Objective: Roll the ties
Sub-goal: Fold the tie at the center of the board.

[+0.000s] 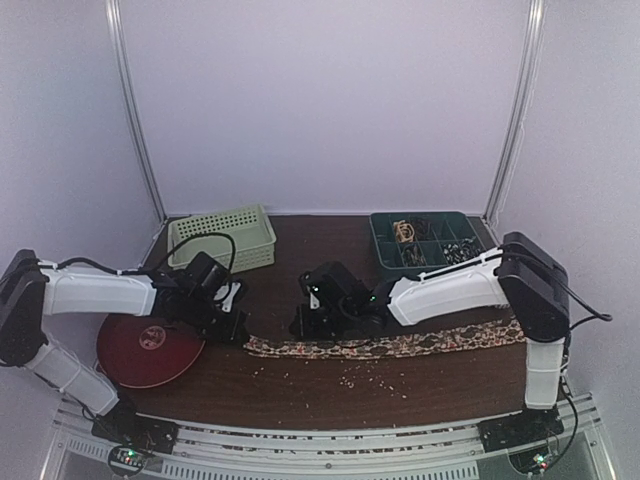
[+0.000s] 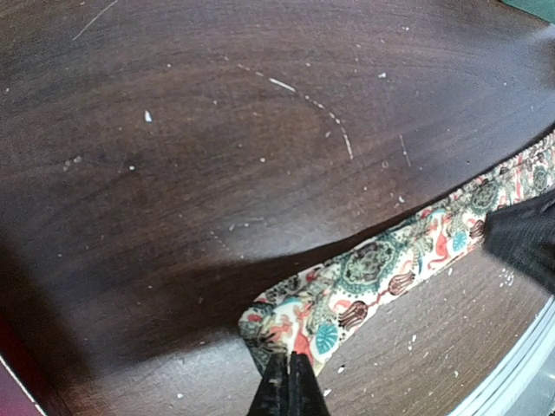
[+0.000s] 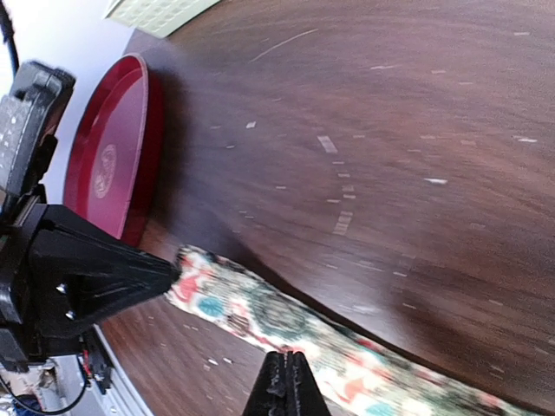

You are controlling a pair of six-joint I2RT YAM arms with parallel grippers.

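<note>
Left pincer (image 2: 290,381): closed, its black tips pinched on the near corner of one end of the long narrow cloth necktie (image 2: 381,269), cream with a busy red, teal and brown pattern.
Right pincer (image 3: 286,377): closed, tips down at the near edge of the necktie, a little way along from the left pincer; whether cloth is caught between them cannot be told.
Necktie position: flat on the dark brown wooden table (image 2: 217,156), in front of both arms, unrolled.
Necktie long axis: runs left to right across the table in the top view, the right end slightly farther back than the left.
Necktie ends: left end at the left pincer, beside the round dark red plate (image 1: 150,350); right end near the right arm's upright link.
Back of table: pale green perforated plastic basket (image 1: 222,238) at left, dark green compartment tray (image 1: 425,240) at right, both well apart from the necktie.
Crumbs: tiny pale specks (image 1: 360,380) scattered near the necktie's near edge.
</note>
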